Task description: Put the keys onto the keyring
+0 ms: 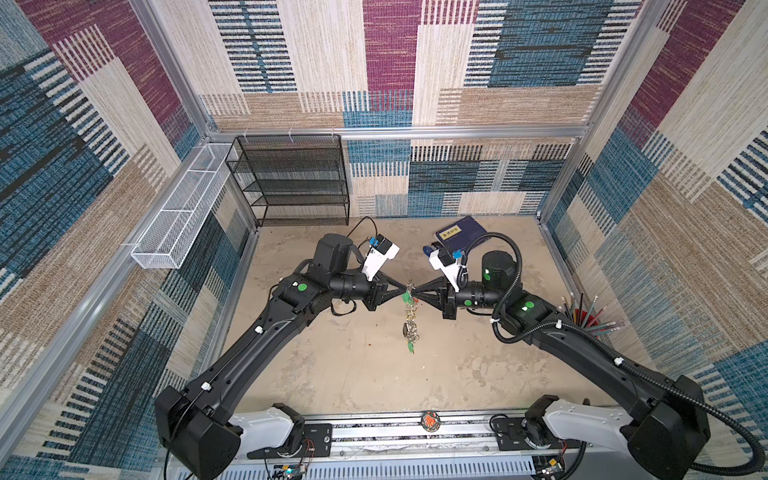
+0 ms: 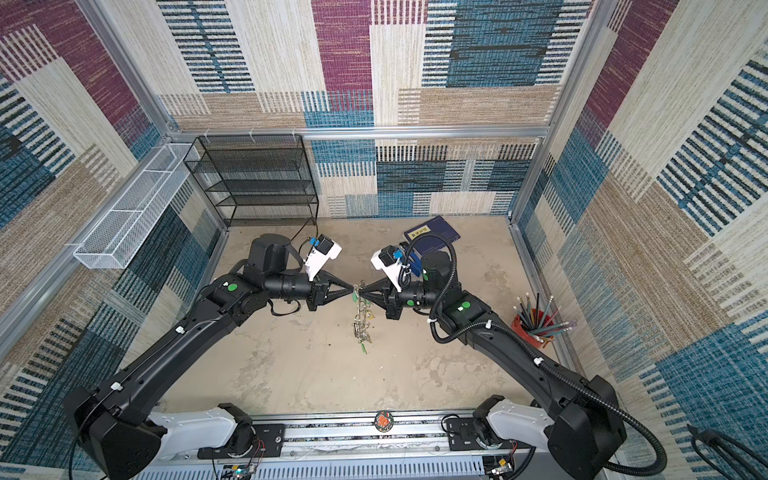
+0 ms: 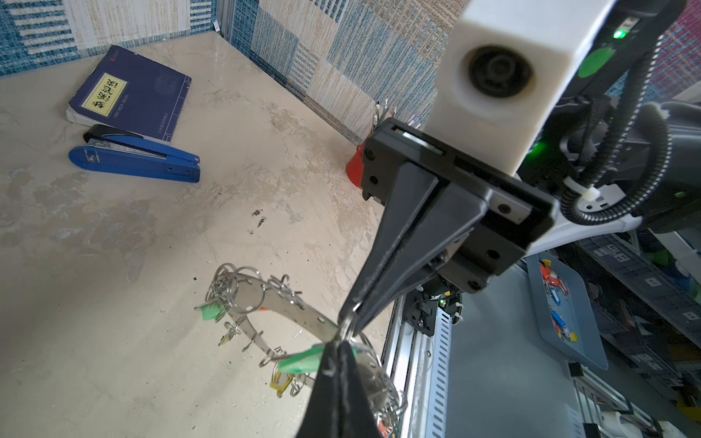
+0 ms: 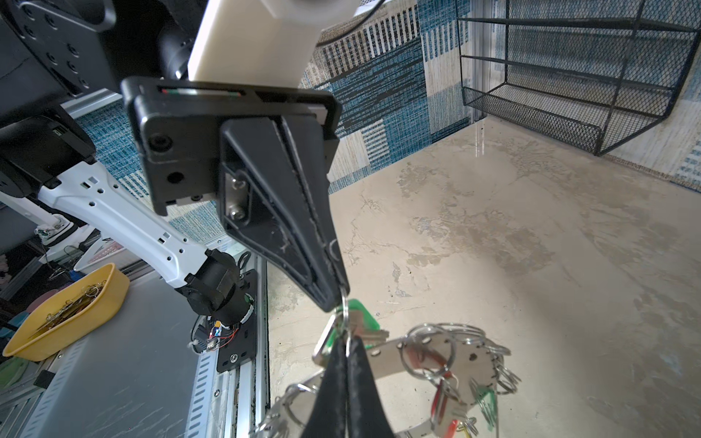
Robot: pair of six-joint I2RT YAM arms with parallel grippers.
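Note:
The keyring [image 1: 409,322] [image 2: 360,320], a flat grey metal disc rimmed with split rings and coloured tags, hangs in the air between both grippers above the middle of the table. My left gripper [image 1: 402,291] [image 3: 340,343] is shut on the key with the green tag [image 3: 299,365] [image 4: 362,313] at the keyring's top. Tip to tip with it, my right gripper [image 1: 418,293] [image 4: 347,337] is shut on a split ring [image 4: 343,303] of the keyring. The disc [image 4: 428,352] [image 3: 299,309] slopes down away from the jaws. Another green tag [image 1: 404,330] hangs lower among the rings; its key cannot be made out.
A blue book [image 1: 461,230] and a blue stapler [image 3: 132,157] lie at the back right. A red cup of pencils [image 1: 582,322] stands by the right wall. A black mesh shelf [image 1: 291,178] and a white mesh basket [image 1: 178,216] are at the back left.

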